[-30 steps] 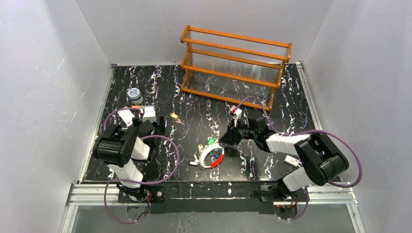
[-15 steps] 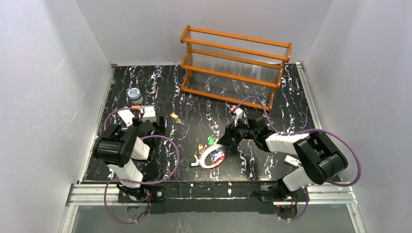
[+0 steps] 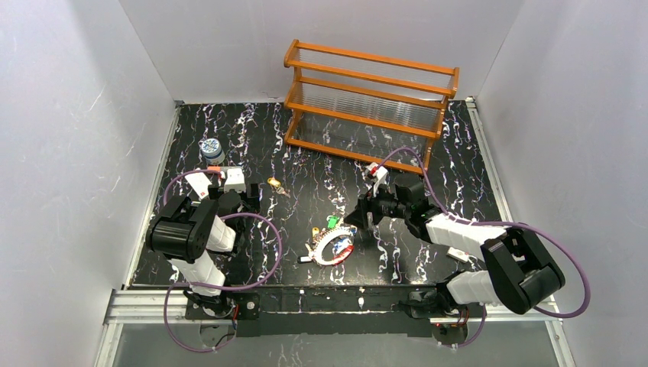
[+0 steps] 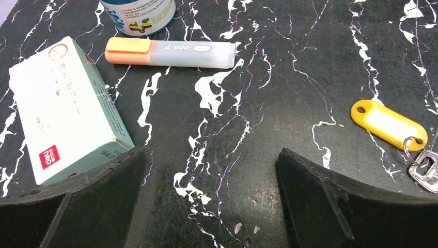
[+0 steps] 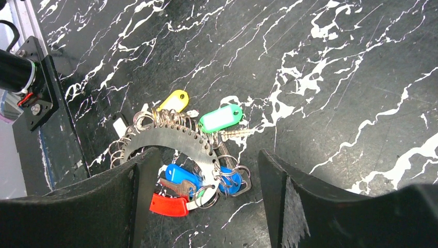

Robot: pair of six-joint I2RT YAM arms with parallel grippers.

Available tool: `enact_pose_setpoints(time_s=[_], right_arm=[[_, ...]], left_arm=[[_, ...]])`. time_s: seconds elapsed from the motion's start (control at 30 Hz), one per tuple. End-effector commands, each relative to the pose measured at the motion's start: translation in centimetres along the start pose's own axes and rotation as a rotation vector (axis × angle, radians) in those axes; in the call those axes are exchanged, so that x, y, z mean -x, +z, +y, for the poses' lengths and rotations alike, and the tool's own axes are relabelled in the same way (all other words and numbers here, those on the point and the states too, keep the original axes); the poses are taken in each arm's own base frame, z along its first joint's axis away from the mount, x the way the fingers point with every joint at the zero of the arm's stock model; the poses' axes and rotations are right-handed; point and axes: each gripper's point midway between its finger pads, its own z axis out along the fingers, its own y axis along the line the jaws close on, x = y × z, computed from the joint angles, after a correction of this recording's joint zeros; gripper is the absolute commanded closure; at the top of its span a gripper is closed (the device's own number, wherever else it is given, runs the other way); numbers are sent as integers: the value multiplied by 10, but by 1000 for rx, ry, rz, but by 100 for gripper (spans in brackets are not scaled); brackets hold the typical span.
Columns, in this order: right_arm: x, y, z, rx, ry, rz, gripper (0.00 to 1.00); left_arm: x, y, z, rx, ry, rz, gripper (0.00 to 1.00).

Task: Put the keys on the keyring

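Note:
The keyring [image 5: 173,135], a curved silvery plate with many small wire rings, lies flat on the black marbled table. On it hang keys with a green tag [image 5: 221,118], a yellow tag [image 5: 174,100] and blue tags [image 5: 181,174], and a red piece [image 5: 169,205] caps its end. My right gripper [image 5: 207,154] is open just above that end, holding nothing. From above, the keyring [image 3: 331,247] lies left of my right gripper [image 3: 358,222]. Another key on a yellow tag [image 4: 388,124] lies loose, ahead and right of my open, empty left gripper [image 4: 210,152].
A white box [image 4: 64,111], an orange-capped highlighter [image 4: 170,51] and a round jar [image 4: 138,15] lie ahead of the left gripper. A wooden rack [image 3: 370,107] stands at the back. A small white card [image 3: 458,252] lies by the right arm.
My right gripper has opened and risen a little. The red and blue end of the keyring has settled inward on the table. The left arm is still.

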Motion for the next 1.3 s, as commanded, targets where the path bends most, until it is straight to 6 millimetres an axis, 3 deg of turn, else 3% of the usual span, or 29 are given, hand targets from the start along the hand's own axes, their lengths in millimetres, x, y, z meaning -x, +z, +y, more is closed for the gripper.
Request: enact_pose_setpoints(time_s=[0.0,0.53,1.27], right_arm=[[-2,-2,0,-1,-6,1,22],[12,5,-1,7,12,-32,2],[0,-5,2,-8,46,-45,1]], left_arm=[[8,4,5,33,-19,-23,2],[8,4,5,33,-19,-23,2],[8,4,5,33,-20,-23,2]])
